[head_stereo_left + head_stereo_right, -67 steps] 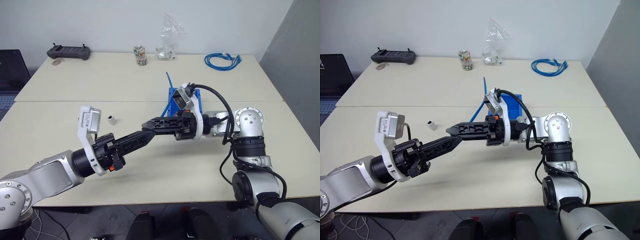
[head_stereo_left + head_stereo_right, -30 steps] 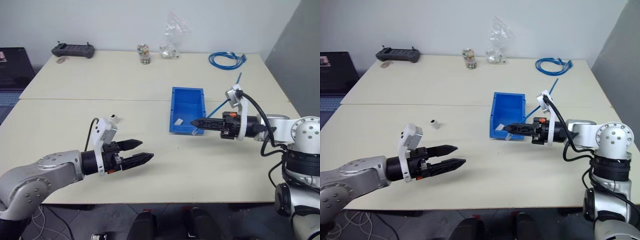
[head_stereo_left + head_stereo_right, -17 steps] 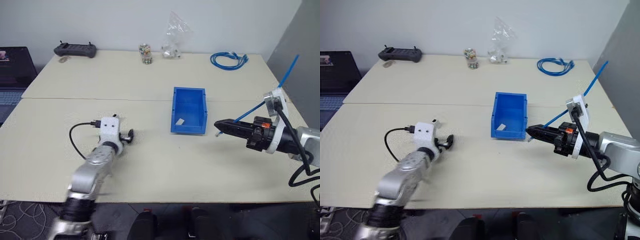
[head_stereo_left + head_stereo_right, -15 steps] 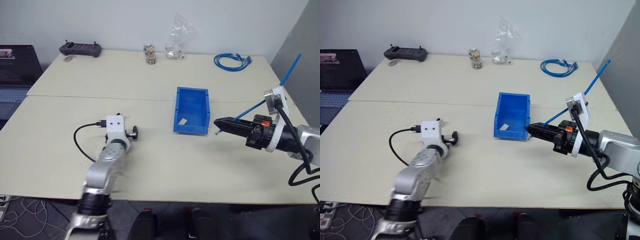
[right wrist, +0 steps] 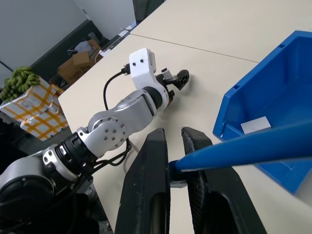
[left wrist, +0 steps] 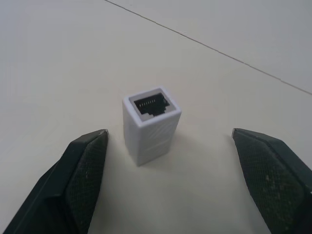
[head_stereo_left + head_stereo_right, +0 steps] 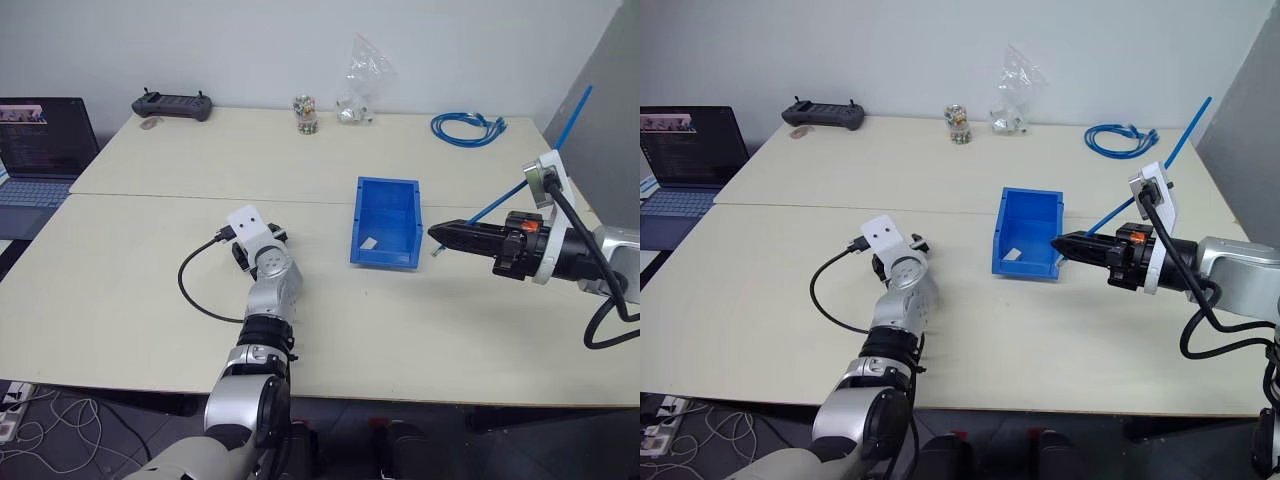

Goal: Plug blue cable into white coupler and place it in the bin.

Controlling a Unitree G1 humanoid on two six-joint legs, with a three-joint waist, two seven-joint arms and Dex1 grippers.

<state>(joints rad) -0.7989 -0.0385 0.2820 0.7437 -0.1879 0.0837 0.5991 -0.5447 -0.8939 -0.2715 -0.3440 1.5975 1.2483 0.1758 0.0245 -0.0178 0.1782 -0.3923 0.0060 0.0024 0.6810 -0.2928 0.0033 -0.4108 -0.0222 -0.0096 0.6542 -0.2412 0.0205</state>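
The light, rigid white coupler [image 6: 150,123], standing socket-up on the desk [image 7: 150,290] between the wide-spread left claw [image 6: 170,165], is best pinched across its smooth flat sides, while the blue cable [image 5: 253,146] is gripped in the closed right claw [image 5: 176,168].

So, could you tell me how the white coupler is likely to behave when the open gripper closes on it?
Standing on end, the white coupler may tip if one finger touches first. It looks like small hollow plastic, probably light and rigid. Its smooth walls might slip.
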